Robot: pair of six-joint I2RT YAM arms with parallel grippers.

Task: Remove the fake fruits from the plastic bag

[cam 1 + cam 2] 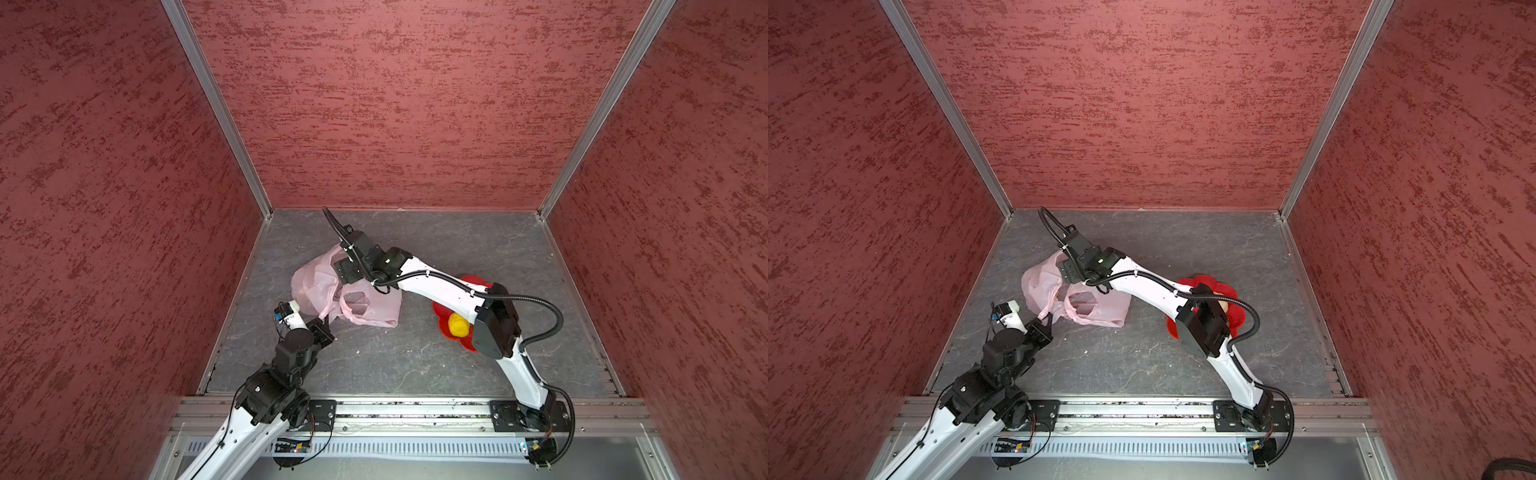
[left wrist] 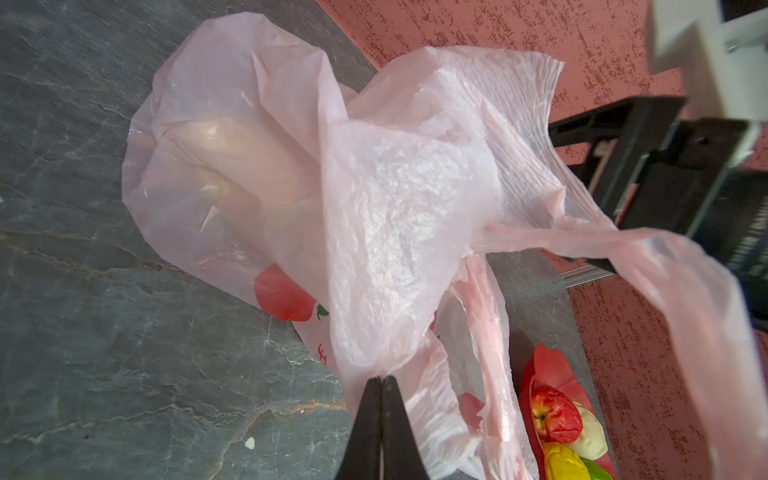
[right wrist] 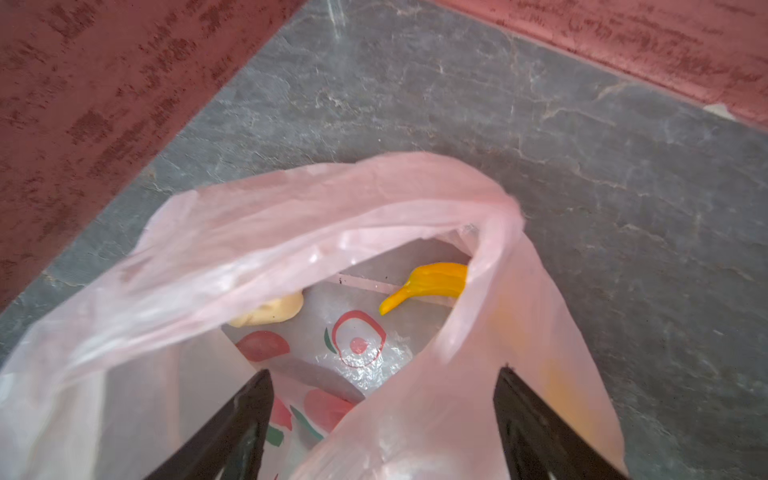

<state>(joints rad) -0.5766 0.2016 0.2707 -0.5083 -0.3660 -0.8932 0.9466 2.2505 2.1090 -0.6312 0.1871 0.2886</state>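
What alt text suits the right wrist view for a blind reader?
A pale-pink plastic bag lies open, a yellow banana and a beige fruit inside it. Two open black jaws point at its mouth, grey table beyond.

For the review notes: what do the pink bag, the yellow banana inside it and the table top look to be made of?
The plastic bag: thin translucent film, slightly glossy; it crinkles finely and the print shows through. The banana: likely moulded plastic or rubber, smooth, satin sheen, ridged lengthwise. The table top: grey, veined, matt, slate-like; stone or a printed laminate, cannot tell.
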